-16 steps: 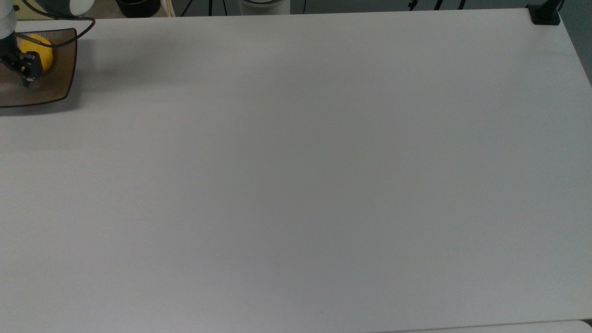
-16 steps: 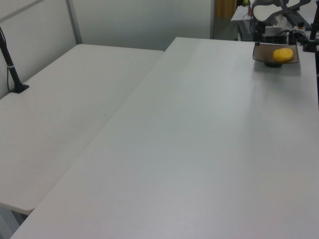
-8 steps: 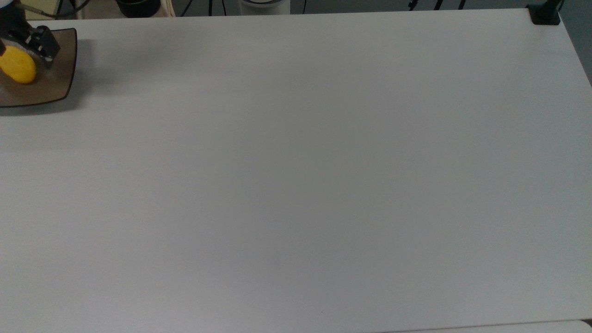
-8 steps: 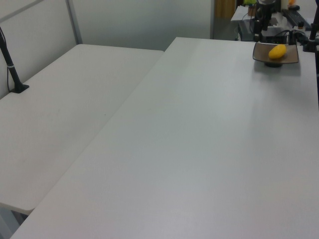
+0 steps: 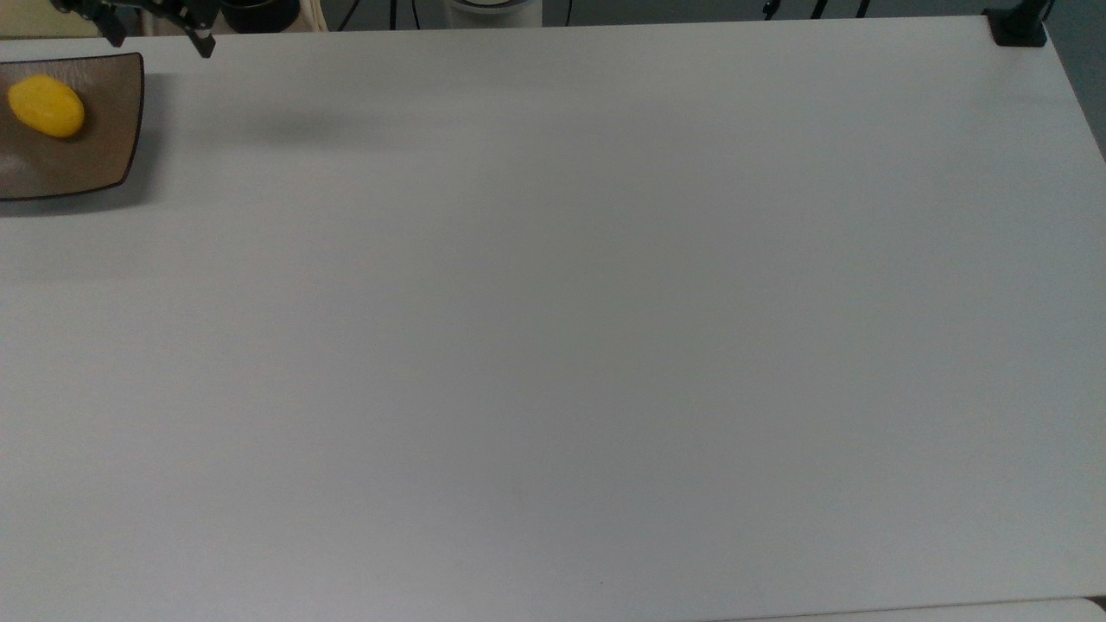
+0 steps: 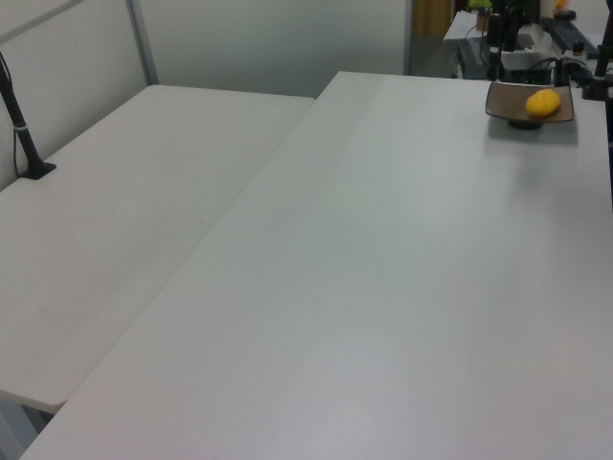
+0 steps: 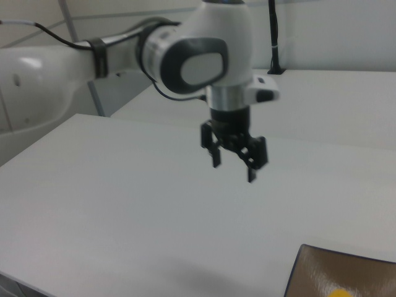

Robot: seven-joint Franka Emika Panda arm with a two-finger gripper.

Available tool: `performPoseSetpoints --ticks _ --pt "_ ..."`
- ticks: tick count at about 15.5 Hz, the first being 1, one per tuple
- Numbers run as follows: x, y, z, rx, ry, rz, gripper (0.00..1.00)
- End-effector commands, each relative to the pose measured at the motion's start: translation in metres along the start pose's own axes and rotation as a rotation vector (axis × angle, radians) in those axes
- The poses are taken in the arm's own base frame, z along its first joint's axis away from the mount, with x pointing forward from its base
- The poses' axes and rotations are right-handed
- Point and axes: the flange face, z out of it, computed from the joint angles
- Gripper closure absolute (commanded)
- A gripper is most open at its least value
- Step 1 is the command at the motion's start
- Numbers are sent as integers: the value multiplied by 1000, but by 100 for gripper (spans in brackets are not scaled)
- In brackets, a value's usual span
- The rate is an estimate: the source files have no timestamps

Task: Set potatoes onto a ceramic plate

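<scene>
I saw the potato (image 5: 46, 106) resting on the ceramic plate (image 5: 112, 147); my tool (image 7: 233, 166) hung empty, jaws apart, above the bench (image 5: 553, 345). Placement looked done; only retreat remained.

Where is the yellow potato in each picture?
Top view: the potato lies at the far left, near the top, on the brown ceramic plate.
Left view: the potato is at the upper right, on the plate.
Right view: a sliver of the potato peeks at the bottom edge, right of centre, on the plate.
Shared landmark: the brown plate beneath it.
</scene>
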Motion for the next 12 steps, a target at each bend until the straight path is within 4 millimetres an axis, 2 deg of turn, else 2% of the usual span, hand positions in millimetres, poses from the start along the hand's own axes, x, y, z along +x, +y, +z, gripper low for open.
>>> performPoseSetpoints --ticks 1,5,7,9,10,12 --pt "-29 -59 -20 65 1 -10 1" --pt "-34 -121 -37 68 22 -16 1" --pt "-31 -154 -37 63 24 -51 0" --pt "-30 -183 -32 60 16 -88 0" --pt "-31 -201 -23 59 0 -117 0" --pt "-30 -230 -21 57 24 -168 0"
